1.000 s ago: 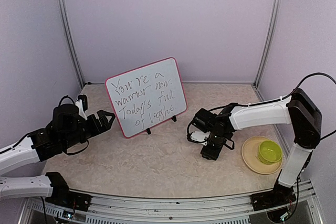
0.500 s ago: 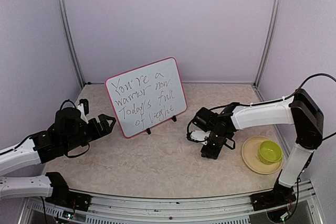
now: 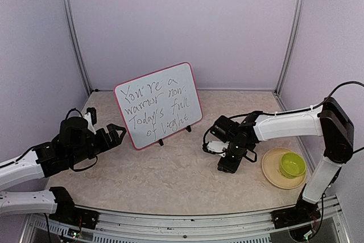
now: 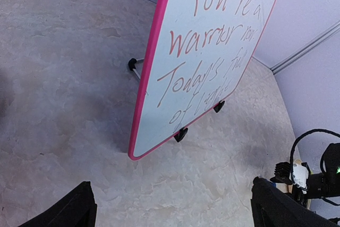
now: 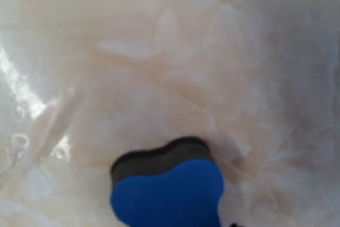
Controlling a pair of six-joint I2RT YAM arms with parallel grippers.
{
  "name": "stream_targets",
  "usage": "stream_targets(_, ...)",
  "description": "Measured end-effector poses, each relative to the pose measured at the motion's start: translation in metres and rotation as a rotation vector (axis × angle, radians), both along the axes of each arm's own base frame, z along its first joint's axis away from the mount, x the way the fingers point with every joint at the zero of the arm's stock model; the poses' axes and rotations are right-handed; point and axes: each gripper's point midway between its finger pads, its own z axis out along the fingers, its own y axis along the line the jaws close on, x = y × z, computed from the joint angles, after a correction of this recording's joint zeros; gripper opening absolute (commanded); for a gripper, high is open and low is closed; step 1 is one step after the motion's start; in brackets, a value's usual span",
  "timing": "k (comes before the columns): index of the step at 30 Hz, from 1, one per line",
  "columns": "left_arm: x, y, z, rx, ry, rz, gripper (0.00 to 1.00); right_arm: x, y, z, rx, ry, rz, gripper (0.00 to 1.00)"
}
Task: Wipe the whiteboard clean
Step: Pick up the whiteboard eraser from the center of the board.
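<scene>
Mottled beige tabletop (image 3: 170, 169), rounded pink-rimmed whiteboard (image 3: 159, 105) — left fingers (image 4: 69, 211) wide; right fingers (image 3: 226, 164), gap untellable, by a lobed blue eraser (image 5: 170, 195).

The whiteboard (image 3: 158, 105) is a white rectangle with rounded corners and a thin pink-red rim. It stands upright on small black feet (image 3: 161, 142) on the pale marbled table (image 3: 170, 186), left of centre and toward the back. It leans back a little and sits askew, so its left edge is nearer the front than its right. Dark handwriting (image 3: 152, 112) fills most of its face in four slanting lines, beginning "You're a warrior now". None of it is wiped.
</scene>
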Motion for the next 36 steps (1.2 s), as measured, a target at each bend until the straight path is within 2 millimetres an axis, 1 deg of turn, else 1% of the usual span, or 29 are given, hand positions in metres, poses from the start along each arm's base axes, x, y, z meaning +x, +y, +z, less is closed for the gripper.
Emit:
stream_targets(3, -0.0004, -0.0005, 0.0003, -0.005, 0.001, 0.000, 0.99, 0.0000, -0.0004, -0.0003, -0.001, 0.000, 0.000, 0.45)
stream_targets(20, -0.0026, -0.0013, 0.0010, -0.014, -0.001, -0.004, 0.99, 0.0010, -0.0012, -0.0025, -0.009, -0.003, -0.003, 0.44)
stream_targets(25, -0.0026, -0.0013, 0.0009, -0.014, -0.001, -0.004, 0.99, 0.0018, -0.0033, -0.0074, -0.028, -0.002, -0.005, 0.43)
stream_targets(27, -0.0026, -0.0012, 0.0009, -0.014, -0.001, -0.004, 0.99, 0.0022, -0.0039, -0.0092, -0.034, -0.003, -0.006, 0.41)
stream_targets(33, -0.0037, -0.0007, -0.0029, -0.010, 0.005, -0.005, 0.99, 0.0038, -0.0045, -0.0090, -0.038, -0.011, -0.008, 0.29)
stream_targets(36, -0.0043, -0.0013, -0.0037, -0.011, 0.007, -0.007, 0.99, 0.0039, -0.0044, -0.0087, -0.037, -0.012, -0.008, 0.25)
